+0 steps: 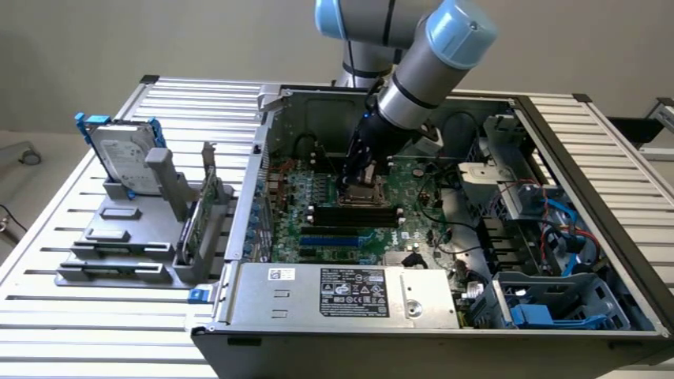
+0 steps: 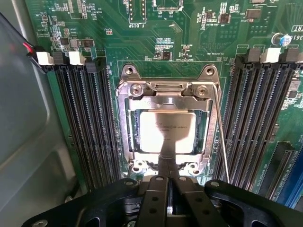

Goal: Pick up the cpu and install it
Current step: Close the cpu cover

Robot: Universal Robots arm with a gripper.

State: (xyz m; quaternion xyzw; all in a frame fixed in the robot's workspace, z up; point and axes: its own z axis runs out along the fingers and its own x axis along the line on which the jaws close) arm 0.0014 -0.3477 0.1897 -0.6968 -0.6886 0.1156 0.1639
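The cpu (image 2: 165, 130), a flat square chip with a silver-grey top, lies flat inside the metal-rimmed socket frame (image 2: 165, 91) on the green motherboard. My gripper (image 2: 166, 163) is shut, its two dark fingers pressed together with nothing visible between them. Their tips hang just over the chip's edge; I cannot tell if they touch it. In the exterior view the gripper (image 1: 358, 175) reaches down into the open computer case (image 1: 589, 158), right over the socket (image 1: 368, 192) in the middle of the board.
Black memory slots (image 2: 90, 127) (image 2: 251, 118) flank the socket, and a thin metal lever (image 2: 220, 132) runs along one side. Cables and drive bays (image 1: 537, 237) crowd the case's right side in the exterior view. A hard drive with blue brackets (image 1: 121, 154) stands on a grey holder outside the case.
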